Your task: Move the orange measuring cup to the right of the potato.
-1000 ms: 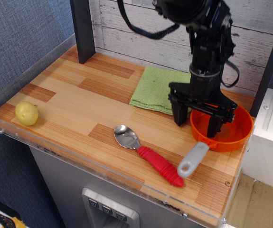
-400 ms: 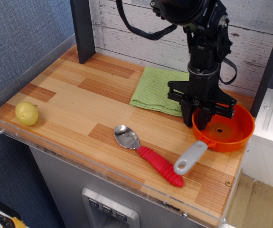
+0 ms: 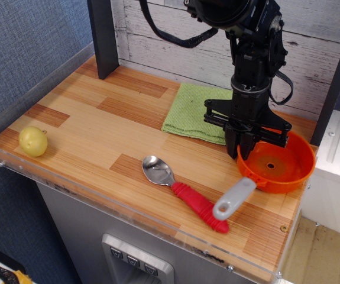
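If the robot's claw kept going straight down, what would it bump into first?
The gripper points down and is already closed on the near-left rim of the orange measuring cup. Pushing on, it would probably press the cup against the wooden table.

A striped wooden plank surface (image 3: 99, 127) with a clear plastic edge strip is filling most of the scene. Whitewashed horizontal wall boards (image 3: 175, 44) are running along the far side, and a dark upright post (image 3: 103, 36) is standing at the far left corner. Blue-grey textured fabric walling (image 3: 22, 53) is covering the left. A grey cabinet front (image 3: 99, 236) is sitting beneath, and pale wood flooring (image 3: 326, 254) is showing near right.
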`<action>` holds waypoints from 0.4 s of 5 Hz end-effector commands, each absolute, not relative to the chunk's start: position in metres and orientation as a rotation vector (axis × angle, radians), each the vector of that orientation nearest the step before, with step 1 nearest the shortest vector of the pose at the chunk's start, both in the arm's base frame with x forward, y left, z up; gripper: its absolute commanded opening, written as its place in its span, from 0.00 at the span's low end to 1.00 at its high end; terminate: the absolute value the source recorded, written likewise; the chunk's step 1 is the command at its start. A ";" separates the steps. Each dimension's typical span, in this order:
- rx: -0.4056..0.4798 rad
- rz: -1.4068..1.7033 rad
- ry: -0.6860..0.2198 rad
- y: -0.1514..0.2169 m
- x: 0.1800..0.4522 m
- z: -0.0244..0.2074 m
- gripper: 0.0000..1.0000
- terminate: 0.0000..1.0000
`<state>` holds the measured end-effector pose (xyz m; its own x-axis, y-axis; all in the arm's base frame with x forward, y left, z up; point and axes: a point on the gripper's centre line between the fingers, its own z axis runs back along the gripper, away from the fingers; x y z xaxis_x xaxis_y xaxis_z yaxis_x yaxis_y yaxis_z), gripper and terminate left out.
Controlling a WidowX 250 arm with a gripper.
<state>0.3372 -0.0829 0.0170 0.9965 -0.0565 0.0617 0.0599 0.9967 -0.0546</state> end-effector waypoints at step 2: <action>-0.085 0.012 -0.183 -0.074 0.335 0.081 0.00 0.00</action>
